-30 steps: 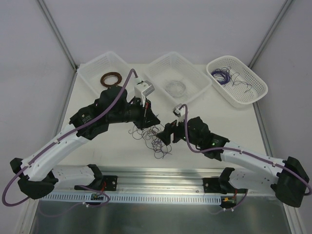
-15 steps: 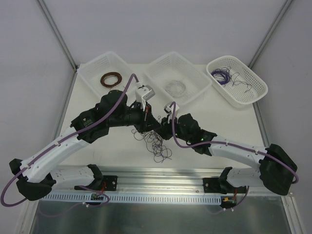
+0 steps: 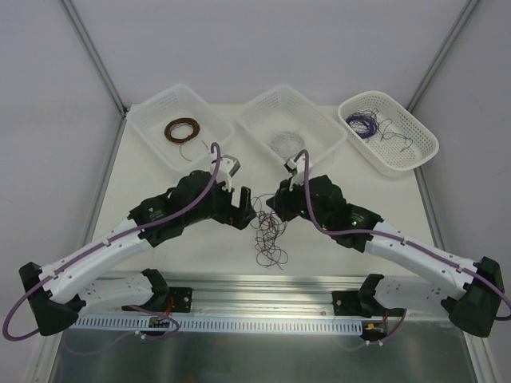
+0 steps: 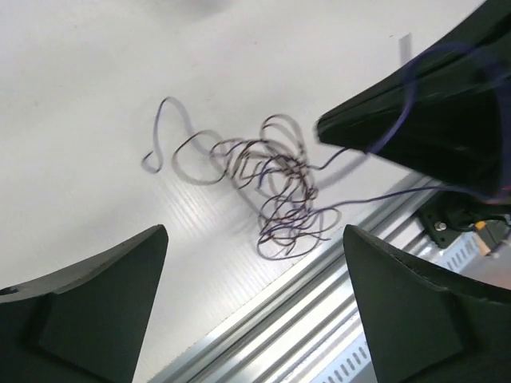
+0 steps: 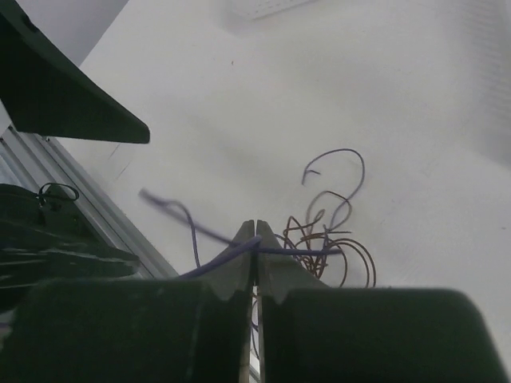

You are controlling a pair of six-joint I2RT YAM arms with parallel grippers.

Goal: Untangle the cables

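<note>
Cables (image 3: 269,237), thin purple and dark brown strands, lie in one loose scribble on the table (image 3: 160,171), near its front edge and between the two arms. The left gripper (image 3: 244,209) hovers just left of the clump with its jaws spread wide and nothing in them; its wrist view shows the tangle lying below the gap. The right gripper (image 5: 255,227) is closed tight at the clump's far right side, and a purple strand appears pinched at its tips. At the far side stand three baskets: the left basket (image 3: 152,112) holds a brown ring coil (image 3: 182,129), the middle basket (image 3: 263,104) a whitish coil (image 3: 287,144), the right basket (image 3: 415,132) purple wire (image 3: 363,124). Judging by this, some sorting looks done, but these cables are one knot with no strand yet drawn free.
</note>
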